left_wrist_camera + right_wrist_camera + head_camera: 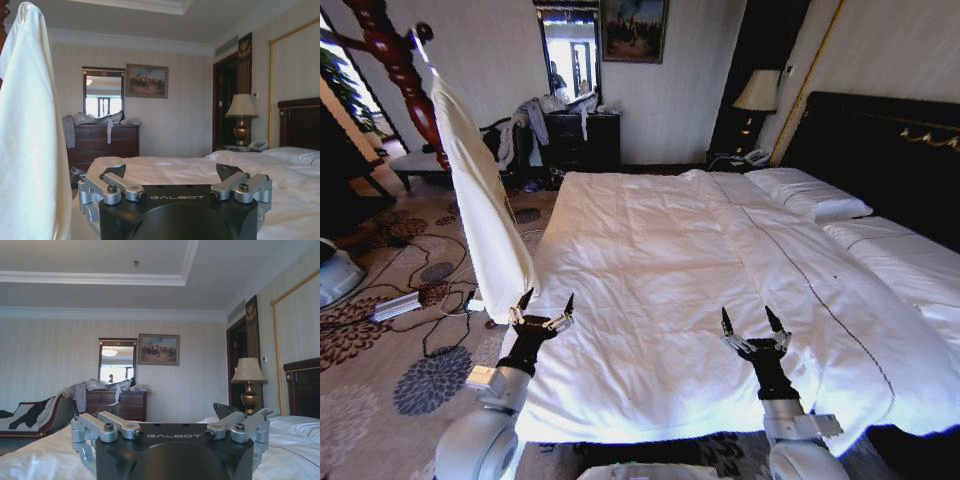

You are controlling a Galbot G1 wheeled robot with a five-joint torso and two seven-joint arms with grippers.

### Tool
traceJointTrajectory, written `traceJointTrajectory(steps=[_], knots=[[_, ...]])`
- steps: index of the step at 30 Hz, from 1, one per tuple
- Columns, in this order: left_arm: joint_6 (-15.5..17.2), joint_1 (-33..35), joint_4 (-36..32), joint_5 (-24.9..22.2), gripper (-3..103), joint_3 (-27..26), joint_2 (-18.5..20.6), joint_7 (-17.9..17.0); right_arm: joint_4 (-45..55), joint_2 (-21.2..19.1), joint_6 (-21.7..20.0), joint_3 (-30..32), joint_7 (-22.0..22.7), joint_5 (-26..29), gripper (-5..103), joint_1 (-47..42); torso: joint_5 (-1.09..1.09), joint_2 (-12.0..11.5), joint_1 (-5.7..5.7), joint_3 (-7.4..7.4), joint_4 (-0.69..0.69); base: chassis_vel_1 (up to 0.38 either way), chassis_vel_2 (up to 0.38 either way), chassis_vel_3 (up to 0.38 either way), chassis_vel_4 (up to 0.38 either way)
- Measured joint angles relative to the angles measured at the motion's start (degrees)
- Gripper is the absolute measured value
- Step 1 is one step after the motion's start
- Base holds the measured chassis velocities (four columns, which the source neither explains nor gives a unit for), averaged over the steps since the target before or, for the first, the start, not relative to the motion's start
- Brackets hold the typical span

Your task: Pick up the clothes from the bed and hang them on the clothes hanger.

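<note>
Head view has the bed (670, 260) mid-frame, the clothes (480, 200) hanging upper left, left gripper (545, 306) and right gripper (753, 325) spread wide, empty; right wrist view adds a sofa (47, 415).

I see daylight blowing out the white bed (650, 260) in glare; my head view bends at the edges, and the far corners are dim.
</note>
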Motion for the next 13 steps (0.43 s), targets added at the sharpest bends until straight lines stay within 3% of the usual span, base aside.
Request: traceJointTrajectory(steps=[13], knots=[[-0.05, -0.4, 0.16, -0.58, 100, -0.01, 0.24, 0.04, 0.01, -0.15, -0.12, 0.01, -0.15, 0.31, 100, 0.16, -0.01, -0.01, 0.01, 0.0, 0.0, 0.0, 0.0, 0.0, 0.0]])
